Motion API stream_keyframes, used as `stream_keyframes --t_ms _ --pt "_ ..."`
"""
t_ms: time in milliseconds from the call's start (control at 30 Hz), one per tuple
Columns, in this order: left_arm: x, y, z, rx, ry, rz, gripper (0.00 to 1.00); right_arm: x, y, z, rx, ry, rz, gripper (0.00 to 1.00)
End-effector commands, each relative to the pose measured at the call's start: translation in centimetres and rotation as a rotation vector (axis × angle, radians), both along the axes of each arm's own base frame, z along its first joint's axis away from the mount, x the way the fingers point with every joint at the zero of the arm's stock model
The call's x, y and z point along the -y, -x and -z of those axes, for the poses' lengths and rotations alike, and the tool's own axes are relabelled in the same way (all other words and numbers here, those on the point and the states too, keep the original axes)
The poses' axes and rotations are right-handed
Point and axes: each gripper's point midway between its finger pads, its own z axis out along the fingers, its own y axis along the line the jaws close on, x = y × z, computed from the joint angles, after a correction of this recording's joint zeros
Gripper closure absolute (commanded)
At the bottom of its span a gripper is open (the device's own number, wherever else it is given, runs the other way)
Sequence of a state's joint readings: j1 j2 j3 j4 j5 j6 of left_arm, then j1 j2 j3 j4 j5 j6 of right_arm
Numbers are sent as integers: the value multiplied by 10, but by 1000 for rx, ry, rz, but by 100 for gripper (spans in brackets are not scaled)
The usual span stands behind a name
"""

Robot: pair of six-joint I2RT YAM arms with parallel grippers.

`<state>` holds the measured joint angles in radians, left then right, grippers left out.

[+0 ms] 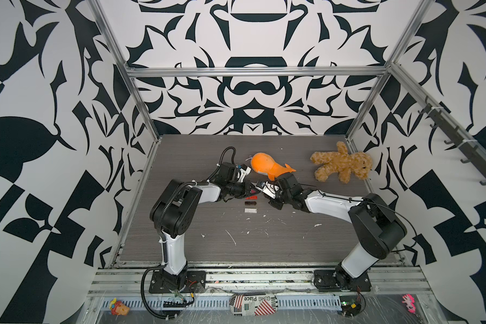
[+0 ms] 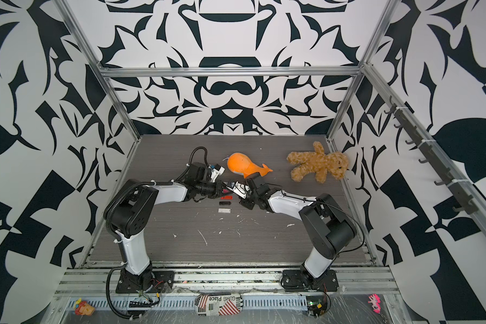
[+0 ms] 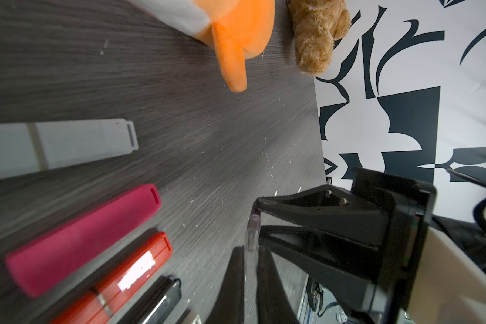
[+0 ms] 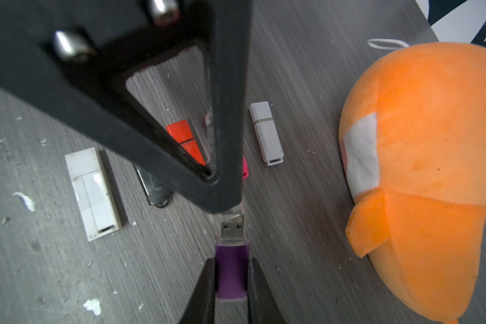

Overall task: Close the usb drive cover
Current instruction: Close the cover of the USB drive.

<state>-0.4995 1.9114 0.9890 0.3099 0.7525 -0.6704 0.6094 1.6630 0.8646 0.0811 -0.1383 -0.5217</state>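
right gripper [image 4: 232, 263] clamps the purple usb drive [image 4: 232, 276], plug bared, facing the clear cap [image 4: 228, 213] pinched in the left gripper [image 3: 250, 254], apparently aligned for capping.

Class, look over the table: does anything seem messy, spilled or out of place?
White scraps litter the dark table like spilled debris. The purple drive is uncapped, its clear cap just off the plug.

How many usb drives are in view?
6. One purple drive in the right gripper; on the table lie a grey drive, pink drive, red drive, black drive and white drive. More may be hidden.
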Motion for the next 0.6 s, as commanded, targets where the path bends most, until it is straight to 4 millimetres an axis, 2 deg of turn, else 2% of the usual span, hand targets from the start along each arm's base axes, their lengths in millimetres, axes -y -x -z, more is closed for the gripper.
stream_keyframes --t_ms 0,200,567 --pt "6 -5 -14 28 27 -3 93 -20 -8 -21 37 -72 -25 87" --pt "7 -2 -10 12 36 14 93 -23 -9 -26 63 -85 -33 87" --pt "7 9 -7 -4 31 74 93 -36 -4 -52 179 -143 -165 88"
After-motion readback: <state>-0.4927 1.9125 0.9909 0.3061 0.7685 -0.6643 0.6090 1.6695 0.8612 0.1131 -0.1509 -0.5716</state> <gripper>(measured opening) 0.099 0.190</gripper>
